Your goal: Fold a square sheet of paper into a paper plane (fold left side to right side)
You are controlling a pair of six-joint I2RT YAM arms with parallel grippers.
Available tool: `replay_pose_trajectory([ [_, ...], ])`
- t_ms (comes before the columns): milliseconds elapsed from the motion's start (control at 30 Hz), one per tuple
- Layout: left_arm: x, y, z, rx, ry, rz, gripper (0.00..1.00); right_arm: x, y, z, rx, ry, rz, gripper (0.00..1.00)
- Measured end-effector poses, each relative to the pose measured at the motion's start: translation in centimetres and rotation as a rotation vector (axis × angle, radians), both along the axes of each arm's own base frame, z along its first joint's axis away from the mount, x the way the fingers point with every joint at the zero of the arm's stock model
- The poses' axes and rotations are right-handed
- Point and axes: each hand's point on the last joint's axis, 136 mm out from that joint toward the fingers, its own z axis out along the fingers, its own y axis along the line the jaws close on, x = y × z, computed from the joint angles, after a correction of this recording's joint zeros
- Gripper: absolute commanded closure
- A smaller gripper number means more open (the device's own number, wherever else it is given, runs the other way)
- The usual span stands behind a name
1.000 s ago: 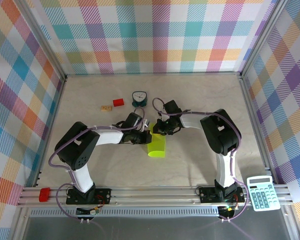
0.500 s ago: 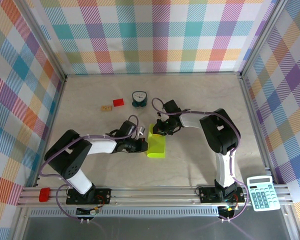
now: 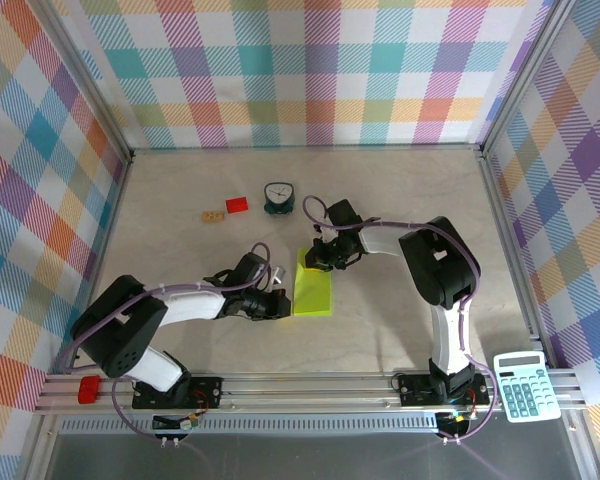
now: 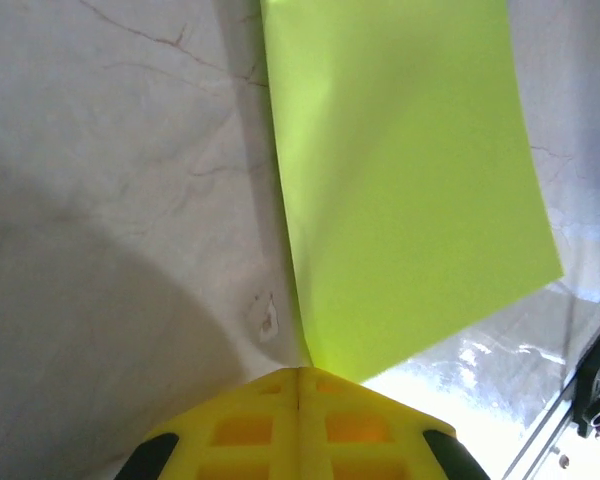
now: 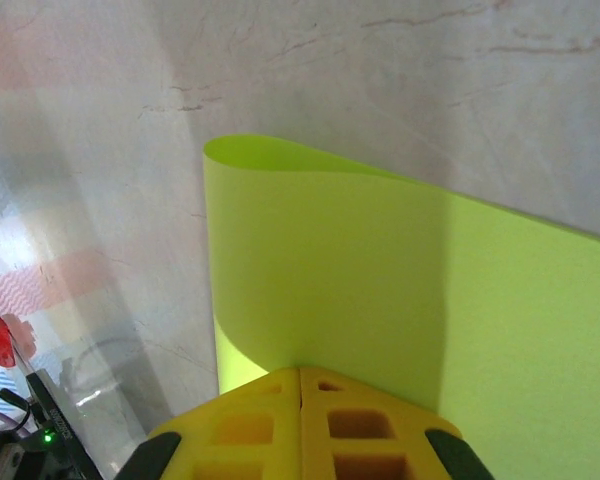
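Note:
The square sheet of paper is lime yellow-green and lies folded over on itself at mid-table. In the right wrist view the paper still bulges in a soft curl at its folded edge. My left gripper is shut, its tips at the near left corner of the sheet. In the left wrist view the paper runs away from the shut left gripper, whose tips touch the sheet's folded edge. My right gripper is shut and rests on the sheet's far end. The right gripper has its tips on the top layer.
A teal clock, a red block and a small tan piece lie behind the paper. A calculator sits on the rail at the near right. Checked walls enclose the table on three sides.
My left gripper has slid along the paper's left edge toward the near side. The raised loop of paper has flattened down. The right gripper has stayed put.

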Motion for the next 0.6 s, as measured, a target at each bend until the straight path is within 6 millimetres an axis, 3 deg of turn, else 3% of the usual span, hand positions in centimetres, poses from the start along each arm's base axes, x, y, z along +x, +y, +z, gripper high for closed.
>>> replay_pose_trajectory([
  [167, 2.4, 0.0, 2.6, -0.042, -0.030, 0.036, 0.97, 0.0, 0.0, 0.0, 0.002, -0.002, 0.003, 1.00],
  [333, 5.5, -2.3, 5.0, -0.102, -0.079, -0.001, 0.98, 0.0, 0.0, 0.0, 0.002, -0.002, 0.002, 1.00],
  [600, 5.3, -2.9, 0.9, -0.066, 0.010, -0.033, 1.00, 0.0, 0.0, 0.0, 0.003, -0.001, 0.002, 1.00],
])
